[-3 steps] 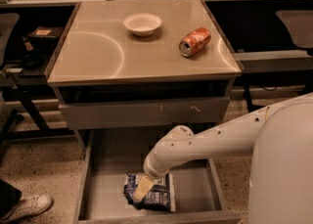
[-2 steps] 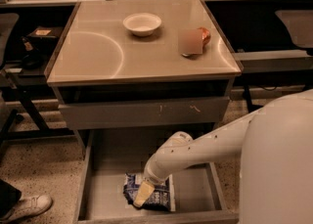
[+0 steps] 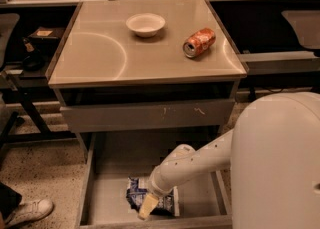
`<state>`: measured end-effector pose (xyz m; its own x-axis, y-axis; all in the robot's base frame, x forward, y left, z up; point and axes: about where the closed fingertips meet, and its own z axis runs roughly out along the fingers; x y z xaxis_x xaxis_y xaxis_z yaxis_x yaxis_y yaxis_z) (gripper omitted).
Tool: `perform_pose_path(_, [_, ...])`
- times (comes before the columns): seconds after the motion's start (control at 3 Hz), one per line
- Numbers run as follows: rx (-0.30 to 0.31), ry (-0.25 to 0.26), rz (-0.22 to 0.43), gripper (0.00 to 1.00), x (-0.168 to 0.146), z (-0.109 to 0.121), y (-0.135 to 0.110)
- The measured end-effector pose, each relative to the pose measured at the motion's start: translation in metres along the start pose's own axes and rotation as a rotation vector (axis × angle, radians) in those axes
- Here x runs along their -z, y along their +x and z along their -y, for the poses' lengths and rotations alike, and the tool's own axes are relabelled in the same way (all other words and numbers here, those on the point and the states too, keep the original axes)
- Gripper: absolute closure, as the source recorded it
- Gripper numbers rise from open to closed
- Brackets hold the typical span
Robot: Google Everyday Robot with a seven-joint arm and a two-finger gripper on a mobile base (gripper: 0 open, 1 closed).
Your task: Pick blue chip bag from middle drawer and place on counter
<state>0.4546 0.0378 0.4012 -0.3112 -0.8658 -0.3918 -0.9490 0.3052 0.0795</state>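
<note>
The blue chip bag (image 3: 136,193) lies wrinkled on the flat bottom of the open middle drawer (image 3: 107,195), near its front. My gripper (image 3: 148,206) reaches down into the drawer at the end of the white arm (image 3: 200,160). It sits over the front part of the bag and hides some of it. The beige counter (image 3: 100,53) with pale arc marks is above, on the grey cabinet.
A white bowl (image 3: 145,24) and an orange soda can (image 3: 199,42) lying on its side are on the counter. The scratched grey drawer front (image 3: 150,115) above the open drawer is closed. A shoe (image 3: 27,210) is at the bottom left. Dark shelves stand on both sides.
My arm and gripper have sunk a little lower onto the bag, toward the drawer's front. The bag, bowl and can stay in place.
</note>
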Motion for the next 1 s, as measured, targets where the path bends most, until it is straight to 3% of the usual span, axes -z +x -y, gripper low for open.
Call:
perform_pose_path(0.67, [0.012,-0.031,0.034,0.0,-0.036,-0.005,0.013])
perform_pose_path(1.0, [0.011,-0.033,0.034,0.18,-0.038,-0.005,0.014])
